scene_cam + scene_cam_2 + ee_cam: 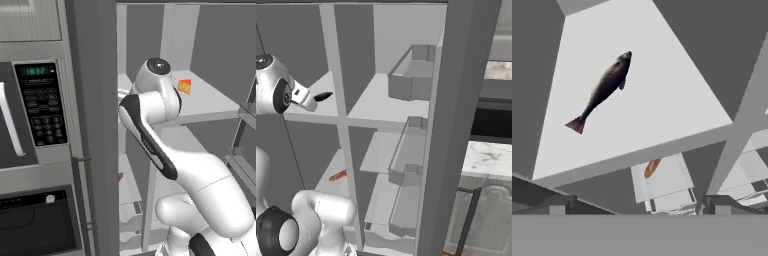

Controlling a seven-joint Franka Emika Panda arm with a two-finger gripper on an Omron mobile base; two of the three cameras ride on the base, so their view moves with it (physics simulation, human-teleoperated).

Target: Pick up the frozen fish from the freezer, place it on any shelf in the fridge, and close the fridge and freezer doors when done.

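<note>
Hand view: the claw (637, 207), jaws apart and empty, looks down on the frozen fish (603, 89) lying on a freezer shelf (662, 100); reaching step, next descend and grip

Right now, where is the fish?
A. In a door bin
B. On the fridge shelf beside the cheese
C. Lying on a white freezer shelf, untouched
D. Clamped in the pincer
C: in the hand view the fish lies flat on the freezer shelf, well ahead of the open pincer, with nothing touching it.
</note>
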